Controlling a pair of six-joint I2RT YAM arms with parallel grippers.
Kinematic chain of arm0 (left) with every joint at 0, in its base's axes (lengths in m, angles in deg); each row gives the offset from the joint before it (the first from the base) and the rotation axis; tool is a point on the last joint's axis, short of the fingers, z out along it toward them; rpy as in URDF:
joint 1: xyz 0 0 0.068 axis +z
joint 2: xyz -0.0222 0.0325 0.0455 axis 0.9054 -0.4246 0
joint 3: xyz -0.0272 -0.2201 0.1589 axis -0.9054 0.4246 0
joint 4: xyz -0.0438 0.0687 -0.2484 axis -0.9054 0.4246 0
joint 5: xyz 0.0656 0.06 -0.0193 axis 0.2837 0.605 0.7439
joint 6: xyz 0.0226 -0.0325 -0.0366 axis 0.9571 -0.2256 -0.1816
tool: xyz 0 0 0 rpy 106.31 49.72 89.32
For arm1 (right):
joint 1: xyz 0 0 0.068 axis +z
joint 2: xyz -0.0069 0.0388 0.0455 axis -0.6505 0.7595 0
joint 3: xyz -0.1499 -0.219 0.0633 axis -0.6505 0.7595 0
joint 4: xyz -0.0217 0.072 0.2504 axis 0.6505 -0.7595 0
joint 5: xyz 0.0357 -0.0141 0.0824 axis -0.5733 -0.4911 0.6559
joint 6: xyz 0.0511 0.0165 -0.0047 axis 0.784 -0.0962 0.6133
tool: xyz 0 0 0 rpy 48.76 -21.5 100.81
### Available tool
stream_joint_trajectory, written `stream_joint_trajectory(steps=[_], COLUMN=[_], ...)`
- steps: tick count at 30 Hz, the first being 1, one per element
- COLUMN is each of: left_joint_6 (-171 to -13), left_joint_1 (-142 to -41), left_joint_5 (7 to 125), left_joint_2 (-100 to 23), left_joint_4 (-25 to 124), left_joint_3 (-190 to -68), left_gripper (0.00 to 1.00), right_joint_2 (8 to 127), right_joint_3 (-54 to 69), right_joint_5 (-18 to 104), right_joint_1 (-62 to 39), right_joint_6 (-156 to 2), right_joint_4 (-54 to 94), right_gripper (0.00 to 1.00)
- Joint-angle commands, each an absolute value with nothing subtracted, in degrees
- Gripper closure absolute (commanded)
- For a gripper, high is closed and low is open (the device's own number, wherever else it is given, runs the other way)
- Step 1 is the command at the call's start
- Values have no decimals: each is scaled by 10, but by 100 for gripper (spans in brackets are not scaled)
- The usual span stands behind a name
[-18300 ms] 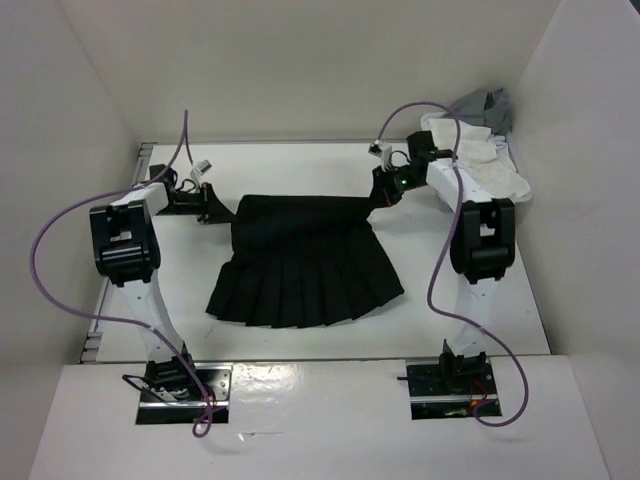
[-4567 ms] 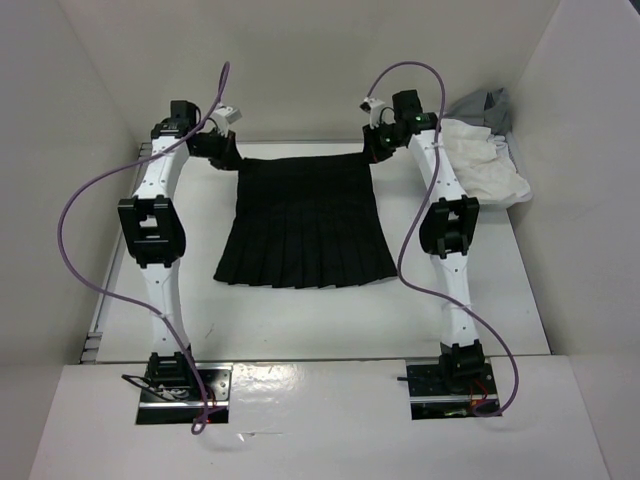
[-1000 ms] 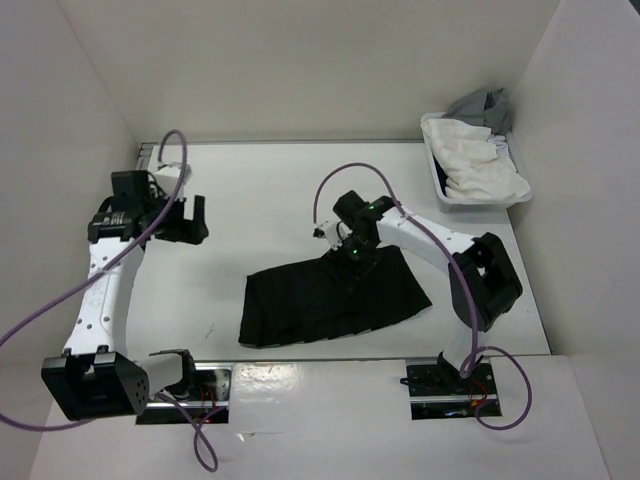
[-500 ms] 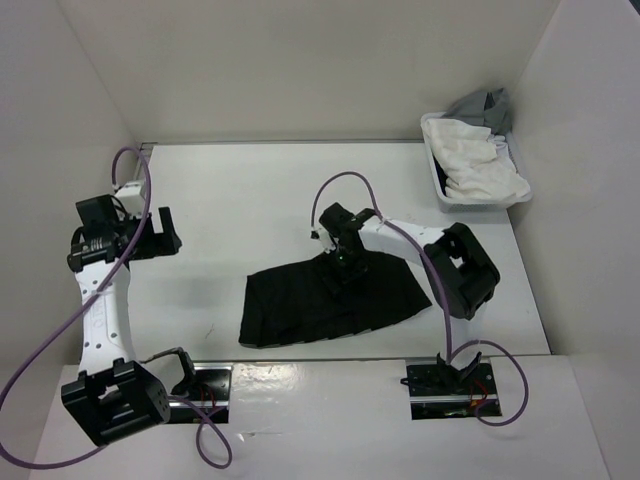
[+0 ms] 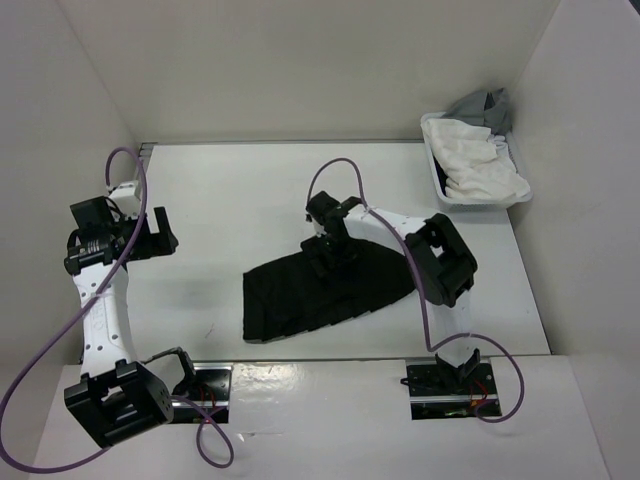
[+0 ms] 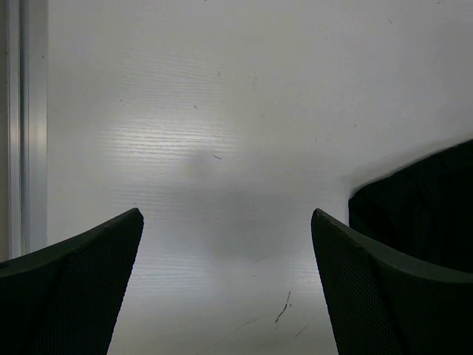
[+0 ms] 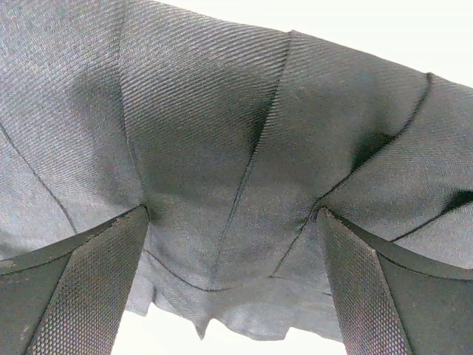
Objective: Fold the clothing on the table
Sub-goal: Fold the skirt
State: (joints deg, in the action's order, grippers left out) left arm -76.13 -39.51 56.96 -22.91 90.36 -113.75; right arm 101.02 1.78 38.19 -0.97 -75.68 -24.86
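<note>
The clothing [image 5: 330,288], a black pleated skirt, lies folded into a flat band on the near middle of the white table [image 5: 250,190]. My right gripper [image 5: 327,252] is open over the skirt's far edge. In the right wrist view the pleated fabric [image 7: 222,111] fills the frame, and the right gripper [image 7: 230,214] has both fingers spread low over it with nothing clamped. My left gripper [image 5: 160,233] is open over bare table at the left, well apart from the skirt. In the left wrist view the left gripper [image 6: 227,214] frames bare tabletop, with the skirt's edge [image 6: 429,200] at the right.
A small white tray [image 5: 441,190] stands at the back right corner holding a white cloth [image 5: 478,165] and a grey cloth [image 5: 485,104]. The table's metal rail [image 6: 22,126] runs along the left edge. White walls enclose the table on three sides.
My right gripper has slid left along the skirt's far edge, and the fabric there has shifted slightly. My left arm has drawn back toward the left edge and opened.
</note>
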Motion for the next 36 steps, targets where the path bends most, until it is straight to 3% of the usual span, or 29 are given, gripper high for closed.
stream_joint_trajectory(steps=[1,12,19,25,33,36], left_joint_6=[-772,-766,-760,-680,-543,-506], left_joint_1=[-391,-391,-391,-431,-495,-495], left_joint_5=[554,549,527,417,308,259], left_joint_2=[-222,-227,-222,-280,-481,-575], left_joint_4=[888,888,888,918,919,925], left_joint_3=[-1134,-1134,-1134,-1150,-1222,-1271], left_gripper=[0,0,0,0,0,0], right_joint_2=[1075,1202,1247,1170,957,895], right_joint_3=[-35,-243,-305,-266,-212,-140], right_joint_5=[334,295,274,328,402,417], right_joint_1=[-10,-37,-37,-37,-44,-92], right_joint_6=[-745,-728,-710,-732,-883,-939], right_joint_4=[-154,-167,-189,-178,-184,-206], right_gripper=[1,1,1,1,1,1])
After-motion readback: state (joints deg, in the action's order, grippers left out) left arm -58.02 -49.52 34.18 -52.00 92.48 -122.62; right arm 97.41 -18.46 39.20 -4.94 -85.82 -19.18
